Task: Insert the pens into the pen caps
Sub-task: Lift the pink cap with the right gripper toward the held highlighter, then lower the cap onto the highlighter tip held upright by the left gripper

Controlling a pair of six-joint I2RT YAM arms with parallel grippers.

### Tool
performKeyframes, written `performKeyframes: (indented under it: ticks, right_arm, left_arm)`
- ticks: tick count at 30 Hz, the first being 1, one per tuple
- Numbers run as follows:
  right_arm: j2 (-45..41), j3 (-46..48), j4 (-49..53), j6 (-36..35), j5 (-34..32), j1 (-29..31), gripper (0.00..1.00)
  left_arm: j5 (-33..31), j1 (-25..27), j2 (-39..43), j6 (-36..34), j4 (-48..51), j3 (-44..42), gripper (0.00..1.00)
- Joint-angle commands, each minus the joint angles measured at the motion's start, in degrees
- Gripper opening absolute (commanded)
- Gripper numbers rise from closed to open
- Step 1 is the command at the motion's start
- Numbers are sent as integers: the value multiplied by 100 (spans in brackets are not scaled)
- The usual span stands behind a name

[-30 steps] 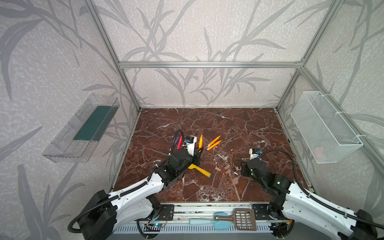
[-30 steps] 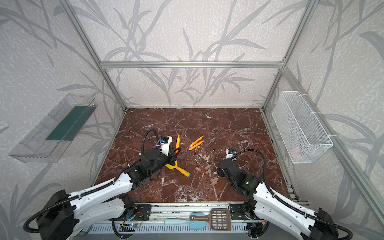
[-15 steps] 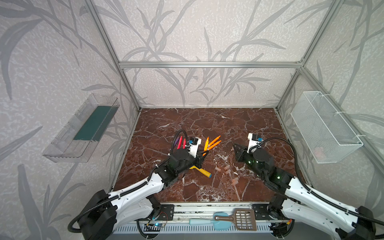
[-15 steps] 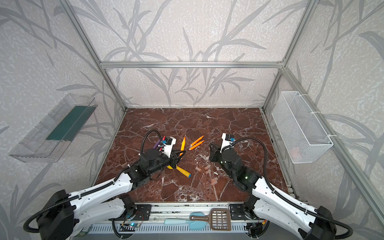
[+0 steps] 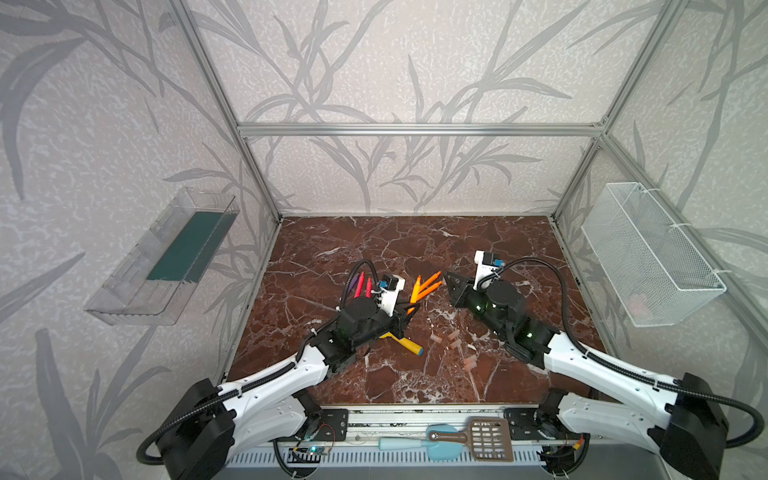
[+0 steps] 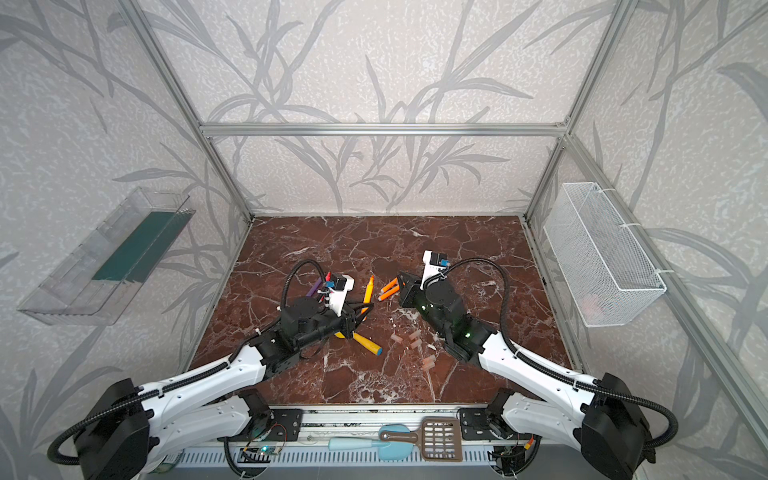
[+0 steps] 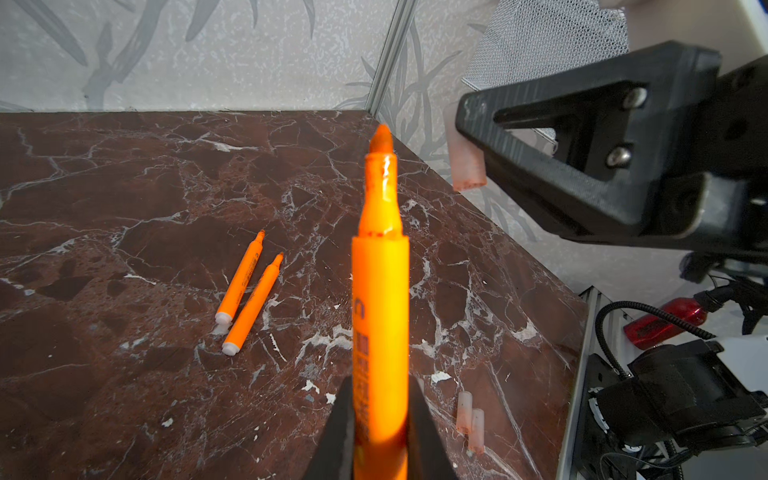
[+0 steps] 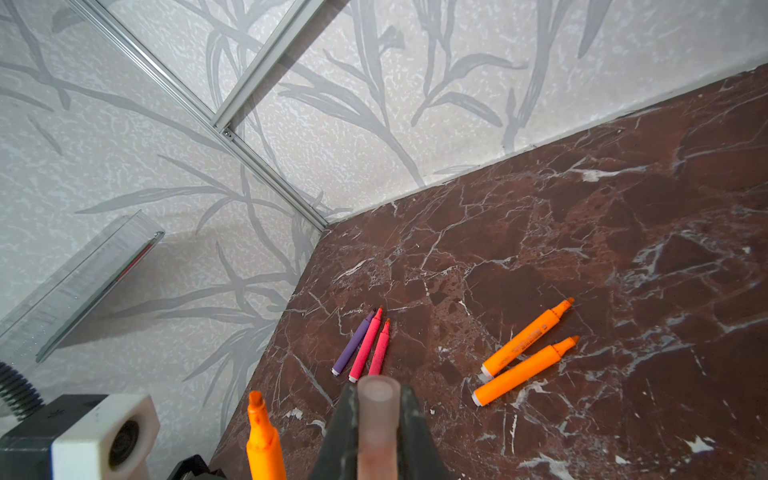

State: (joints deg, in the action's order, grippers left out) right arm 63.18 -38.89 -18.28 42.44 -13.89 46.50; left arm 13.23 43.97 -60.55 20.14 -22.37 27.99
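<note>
Your left tool [image 7: 380, 388] is clenched on an orange pen [image 7: 380, 270], tip thrust forward, and your right tool [image 8: 378, 392] grasps a pen cap [image 8: 376, 432] near that tip, both held above the desk [image 7: 124, 187] so that, I judge, you can line them up and push together.

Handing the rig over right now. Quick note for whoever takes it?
Left gripper: jaws shut on an orange pen, tip forward.
Right gripper: jaws shut on a cap.
On the table: two orange pens, a purple pen, two pink pens, loose caps.
Done: no pen capped yet; held pen and cap are apart.
Left: join them, then cap the other five.
</note>
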Motion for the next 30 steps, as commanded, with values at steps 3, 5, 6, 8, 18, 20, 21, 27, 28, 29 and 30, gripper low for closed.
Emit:
performKeyframes:
  ticks: [3, 5, 6, 8, 18, 20, 21, 27, 28, 29, 30]
  right_arm:
    - [333, -292, -428, 164, 373, 14, 0]
    - [491, -392, -447, 218, 499, 17, 0]
    - [569, -433, -457, 251, 548, 17, 0]
    - [705, -490, -521, 302, 645, 17, 0]
    - [1038, -761, -748, 329, 703, 28, 0]
    - [1056, -859, -738, 312, 692, 26, 0]
    - [1065, -909, -736, 296, 705, 27, 0]
    - [1109, -1125, -692, 256, 788, 30, 0]
    - [1107, -1124, -694, 252, 823, 34, 0]
    - [1101, -1121, -703, 261, 833, 45, 0]
    - [1111, -1104, -707, 268, 835, 55, 0]
  left_arm:
    - [81, -6, -18, -28, -187, 33, 0]
    - [67, -6, -32, -28, -186, 31, 0]
    - [65, -9, -40, -35, -181, 31, 0]
    - [63, -5, -57, -36, -180, 41, 0]
    - [54, -8, -105, -1, -206, 46, 0]
    - [76, -8, -123, 7, -205, 49, 0]
    - [84, -6, -131, 7, -206, 57, 0]
    - [78, -10, -139, 7, -210, 58, 0]
    - [79, -10, -140, 7, -205, 65, 0]
    - [76, -5, -141, 16, -206, 60, 0]
    - [74, -10, -136, 16, -211, 62, 0]
